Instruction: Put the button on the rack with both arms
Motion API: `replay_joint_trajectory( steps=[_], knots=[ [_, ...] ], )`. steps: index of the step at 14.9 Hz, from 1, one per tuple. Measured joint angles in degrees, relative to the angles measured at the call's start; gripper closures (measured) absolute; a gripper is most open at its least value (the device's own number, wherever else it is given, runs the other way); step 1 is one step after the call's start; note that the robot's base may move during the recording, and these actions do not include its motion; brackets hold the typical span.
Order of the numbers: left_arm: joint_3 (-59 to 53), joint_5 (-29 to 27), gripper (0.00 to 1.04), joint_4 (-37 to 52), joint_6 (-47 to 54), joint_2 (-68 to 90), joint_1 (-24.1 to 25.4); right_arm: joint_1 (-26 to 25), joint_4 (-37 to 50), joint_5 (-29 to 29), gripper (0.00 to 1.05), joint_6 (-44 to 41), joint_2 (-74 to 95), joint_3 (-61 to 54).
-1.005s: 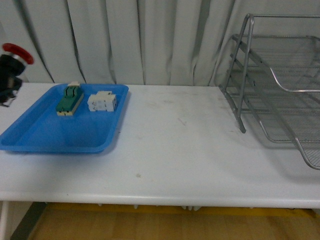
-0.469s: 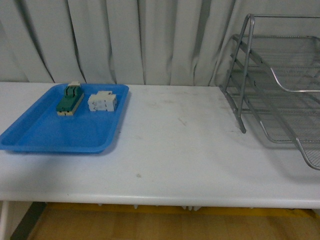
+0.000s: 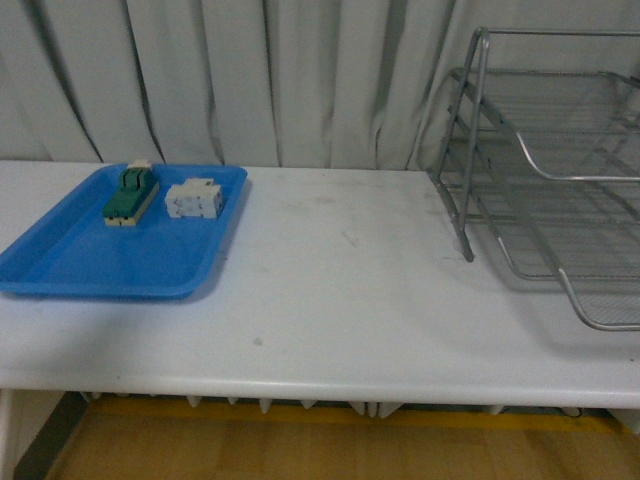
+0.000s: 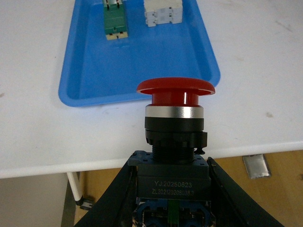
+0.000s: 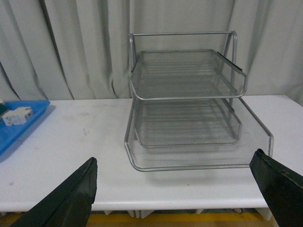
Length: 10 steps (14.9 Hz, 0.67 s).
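Observation:
The button, red mushroom cap over a silver ring and dark blocky body, stands upright between the two dark fingers of my left gripper, which is shut on its body. It hangs over the table's front edge, short of the blue tray. The silver two-tier wire rack stands on the table ahead of my right gripper, whose fingers are spread wide and open with nothing between them. In the front view the rack fills the right side. Neither arm nor the button shows there.
A blue tray at the table's left holds a green-and-cream switch block and a white blocky part. White table surface lies between tray and rack. Grey curtain hangs behind. Wooden floor shows below the table's front edge.
The button and left gripper, seen at the front view's far left a second ago, have left that view. The front camera's view has shifted, so tray and rack sit further left and higher.

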Motion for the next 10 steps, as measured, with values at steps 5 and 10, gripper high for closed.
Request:
replay_joint_trajectory(
  steps=[5,10],
  knots=[
    [-0.9,0.1,0.69,0.8,0.0,0.1,-0.3,0.0,0.1,0.0,0.06,0.0,0.0,0.0],
    [-1.9,0.5,0.69,1.5,-0.5,-0.1,-4.7,0.0,0.1,0.2,0.06,0.0,0.0,0.0]
  ],
)
